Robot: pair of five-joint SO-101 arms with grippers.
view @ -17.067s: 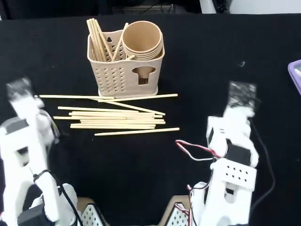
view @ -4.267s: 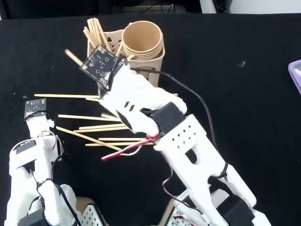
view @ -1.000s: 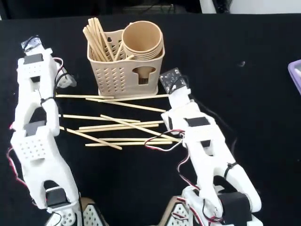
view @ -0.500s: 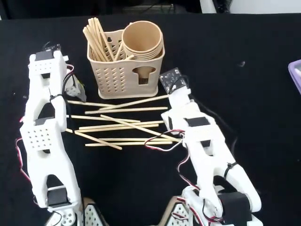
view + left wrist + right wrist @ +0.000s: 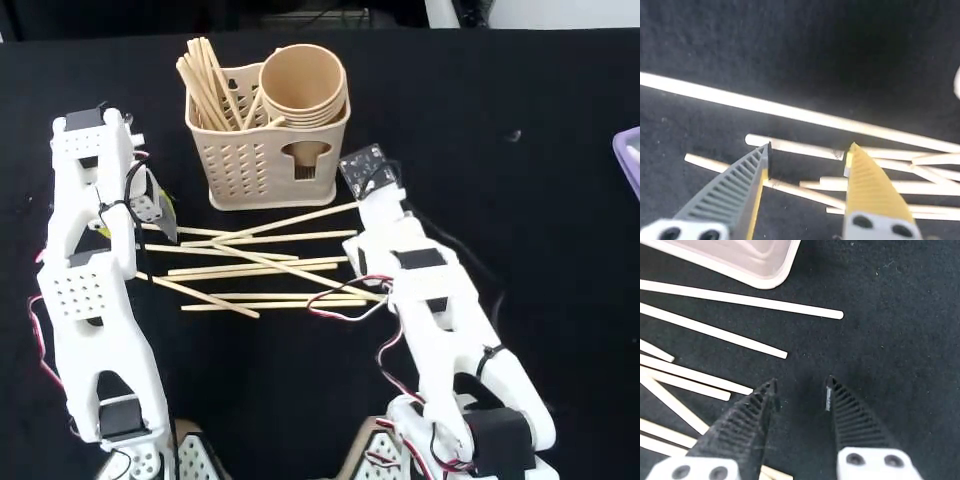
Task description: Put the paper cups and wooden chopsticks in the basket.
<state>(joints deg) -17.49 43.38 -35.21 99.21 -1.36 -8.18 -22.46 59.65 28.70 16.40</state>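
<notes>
A beige slotted basket (image 5: 262,158) stands at the back of the black table, with stacked paper cups (image 5: 303,82) in one half and several wooden chopsticks (image 5: 204,78) upright in the other. Several loose chopsticks (image 5: 255,267) lie scattered in front of it. My left gripper (image 5: 807,155) is open, low over the pile's left ends, both its fingertips over one chopstick that runs across the gap. In the high view it sits at the pile's left edge (image 5: 156,214). My right gripper (image 5: 800,387) is open over bare cloth just past the chopsticks' right ends (image 5: 839,314), near the basket's corner (image 5: 765,270).
The right arm (image 5: 410,270) stretches from the front edge toward the basket's right side, and its red and white wires (image 5: 340,300) hang over the chopsticks' right ends. A purple object (image 5: 630,155) sits at the far right edge. Bare black cloth lies right of the basket.
My left gripper has come down from beside the basket onto the pile's left ends. The chopsticks nearest the basket have been pushed and now lie slanted. The right arm has moved across and come down.
</notes>
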